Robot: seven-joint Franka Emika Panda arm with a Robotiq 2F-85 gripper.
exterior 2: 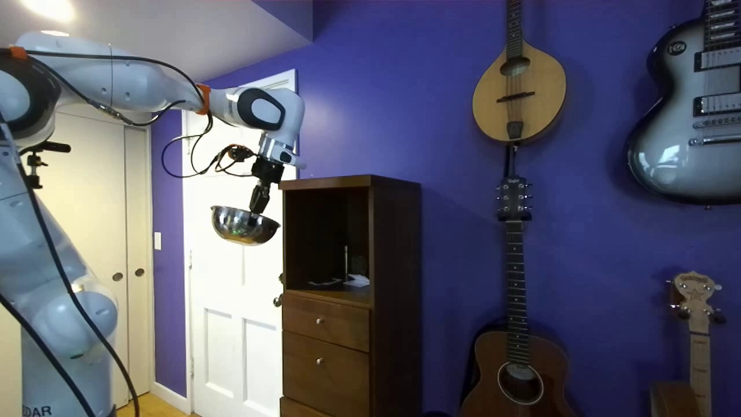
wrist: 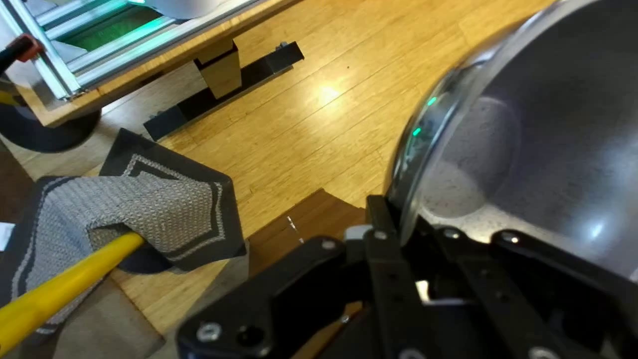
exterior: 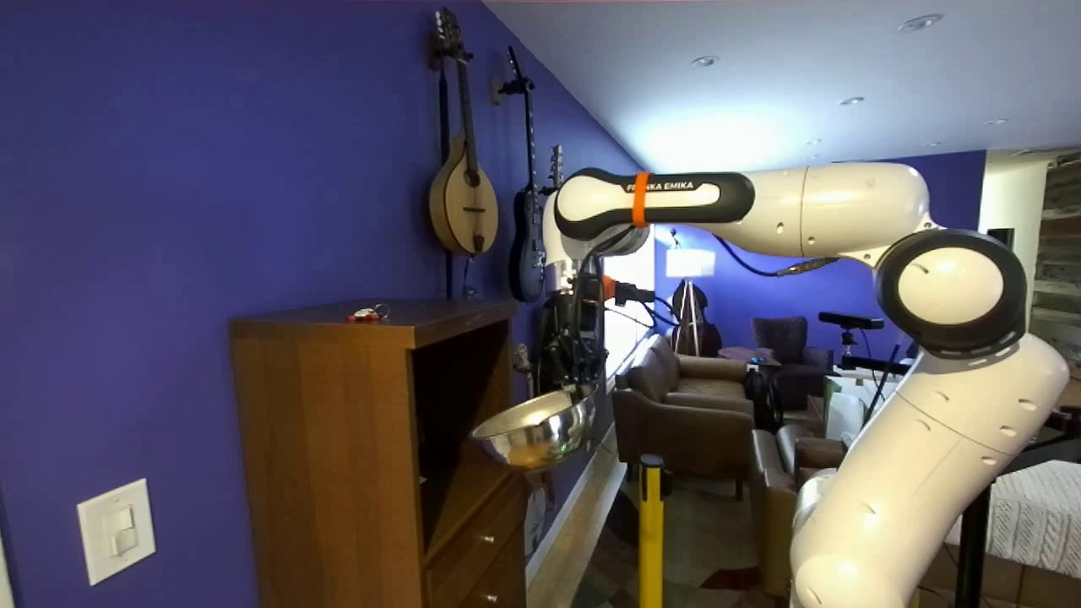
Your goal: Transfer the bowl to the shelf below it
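A white robot arm (exterior: 853, 211) reaches out in front of me, its black gripper (wrist: 404, 219) pointing mostly downward and pinched on the rim of a shiny silver bowl (exterior 2: 243, 229); the wrist view shows a stretch of the rim caught between the fingers (wrist: 380, 214). The bowl hangs in the air just below the gripper, tilted, with its lower edge toward a brown wooden cabinet (exterior: 325, 456). That cabinet stands ahead of the gripper, on the side away from the arm's base, and the bowl appears outside its recess (exterior 2: 315, 231), in front of the mouth. The shelf (exterior 2: 327, 293), the wooden floor of that recess, lies lower than the gripper and farther ahead, with what look like white papers (exterior 2: 358, 280) on it. The step in hand looks like carrying the bowl inside; it is not yet set down. To do it well, I would keep the pinch firm, since a one-sided hold on a smooth, wide bowl may let it swivel, and bring the bowl nearer level before it enters. The wrist (exterior 2: 277, 145) above the gripper looks tall for the recess, so it likely needs to go lower or lean to pass under the cabinet's top edge. From there: straight ahead, clear of the papers, then gently down, parting the fingers only once the bowl's bottom rests flat.
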